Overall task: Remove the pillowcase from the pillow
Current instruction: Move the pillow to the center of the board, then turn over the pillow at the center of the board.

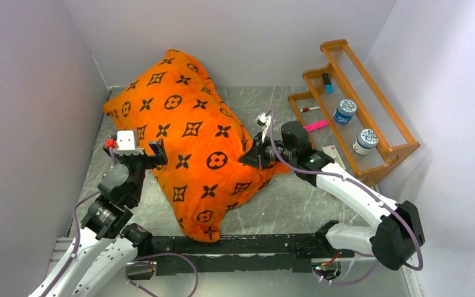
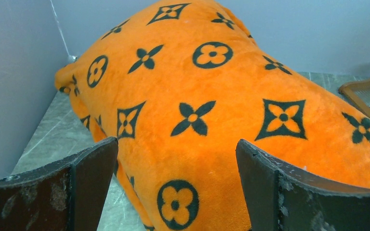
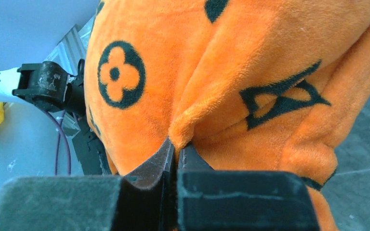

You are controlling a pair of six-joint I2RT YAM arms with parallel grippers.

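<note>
The orange pillowcase (image 1: pixel 185 142) with dark flower and star motifs covers the whole pillow, which lies diagonally from the back left corner to the front middle. The white pillow is hidden inside it. My left gripper (image 1: pixel 141 148) is open at the pillowcase's left edge, its jaws wide apart, with the orange fabric (image 2: pixel 188 110) just ahead between them. My right gripper (image 1: pixel 252 156) is shut on a fold of the pillowcase (image 3: pixel 231 82) at its right edge; the fold is pinched between the fingertips (image 3: pixel 166 154).
A wooden stepped rack (image 1: pixel 359 111) stands at the back right with two small jars (image 1: pixel 346 111), a blue marker and a red pen. A pink strip (image 1: pixel 315 126) lies near it. Grey walls close in on the left, back and right.
</note>
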